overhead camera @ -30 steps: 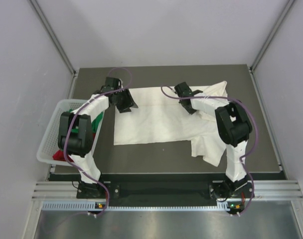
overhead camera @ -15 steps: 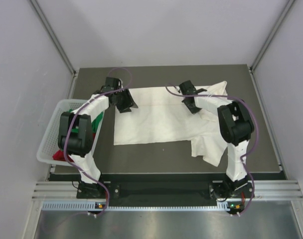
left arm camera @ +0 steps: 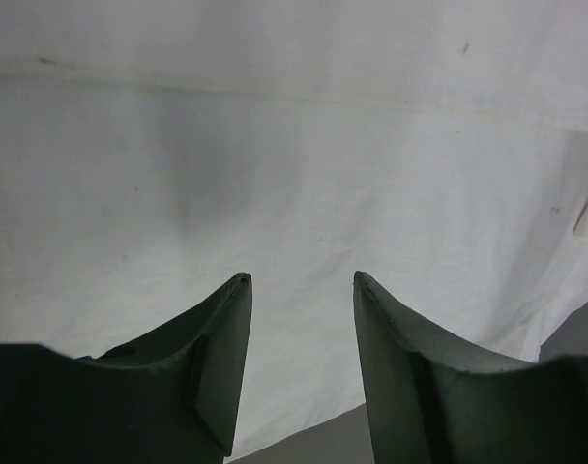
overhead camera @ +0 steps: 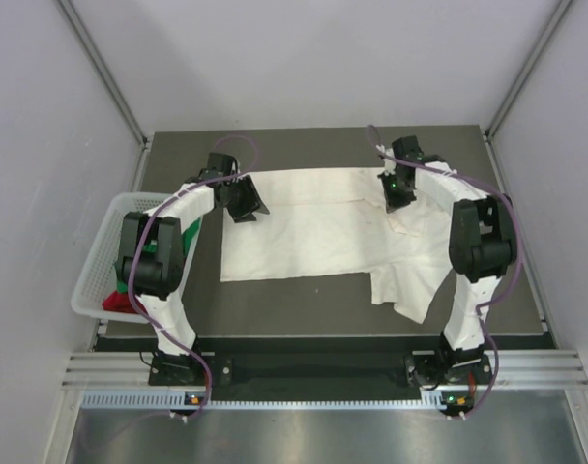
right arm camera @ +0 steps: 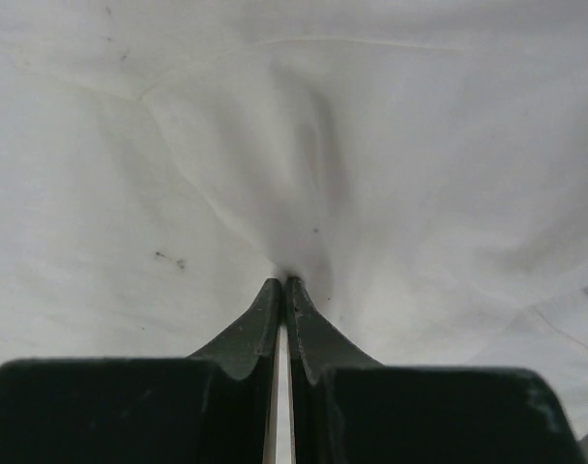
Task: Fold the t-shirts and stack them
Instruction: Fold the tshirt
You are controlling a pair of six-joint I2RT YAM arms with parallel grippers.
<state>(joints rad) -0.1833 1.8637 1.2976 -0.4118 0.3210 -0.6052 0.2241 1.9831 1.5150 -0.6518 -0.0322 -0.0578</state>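
Note:
The cream-white t-shirt [overhead camera: 313,227] lies spread over the dark table, one part hanging toward the front right. My left gripper [overhead camera: 252,206] is open over its far left corner; in the left wrist view its fingers [left arm camera: 226,338] stand apart above the cloth [left arm camera: 294,145]. My right gripper [overhead camera: 395,196] is at the shirt's far right part, shut on a pinch of the cloth [right arm camera: 294,193], which puckers up at the fingertips [right arm camera: 284,282]. The green t-shirt [overhead camera: 186,237] and the red t-shirt [overhead camera: 117,302] lie in the basket at left.
A white plastic mesh basket [overhead camera: 93,280] stands at the table's left edge beside the left arm. Grey walls close in the table on three sides. The table's far edge [overhead camera: 313,135] runs just behind both grippers.
My right gripper has moved to the right and farther back along the shirt, pulling the cloth's far right part with it. The left gripper has stayed in place.

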